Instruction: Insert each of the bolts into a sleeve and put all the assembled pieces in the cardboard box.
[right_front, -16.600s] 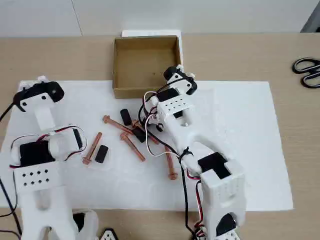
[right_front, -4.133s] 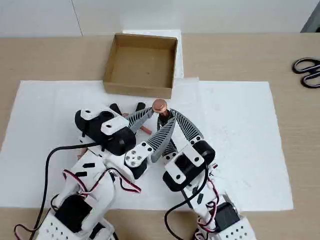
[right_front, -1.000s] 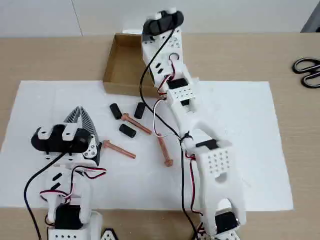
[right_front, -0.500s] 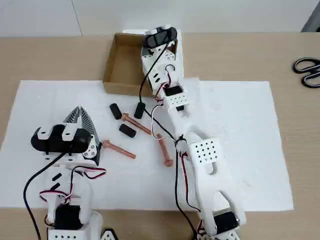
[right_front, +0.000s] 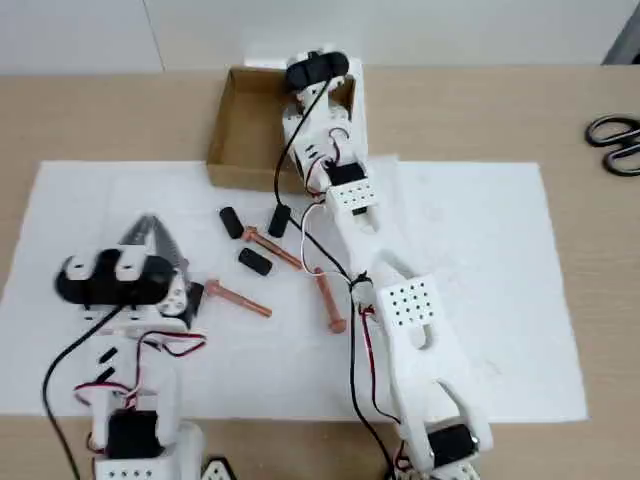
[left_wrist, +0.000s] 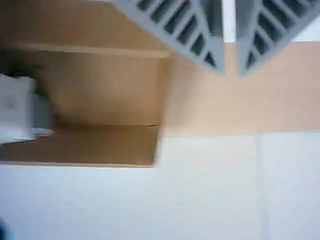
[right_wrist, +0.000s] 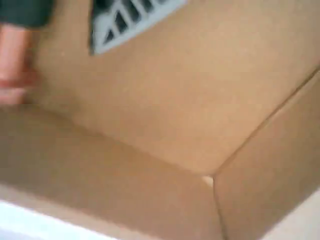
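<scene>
My right arm stretches over the cardboard box (right_front: 250, 125), and its gripper (right_front: 316, 82) hangs inside it. In the right wrist view one grey finger (right_wrist: 132, 22) stands over the box floor (right_wrist: 180, 95). A copper bolt in a black sleeve (right_wrist: 14, 52) is beside that finger with a gap between them, so the jaws stand open. On the paper lie three loose bolts (right_front: 272, 248) (right_front: 238, 298) (right_front: 330, 300) and three black sleeves (right_front: 231, 222) (right_front: 279, 220) (right_front: 255, 262). My left gripper (right_front: 148, 222) (left_wrist: 229, 70) is shut and holds nothing, left of the parts and pointing at the box (left_wrist: 100, 95).
A white paper sheet (right_front: 480, 260) covers the middle of the wooden table. Scissors (right_front: 612, 140) lie at the far right. The right arm's cables (right_front: 310, 240) hang over the bolts. The right arm's white body (left_wrist: 20, 115) shows in the left wrist view.
My right arm has dipped lower into the box over the last second. The left arm has shifted slightly to the left. The loose bolts and sleeves have not moved.
</scene>
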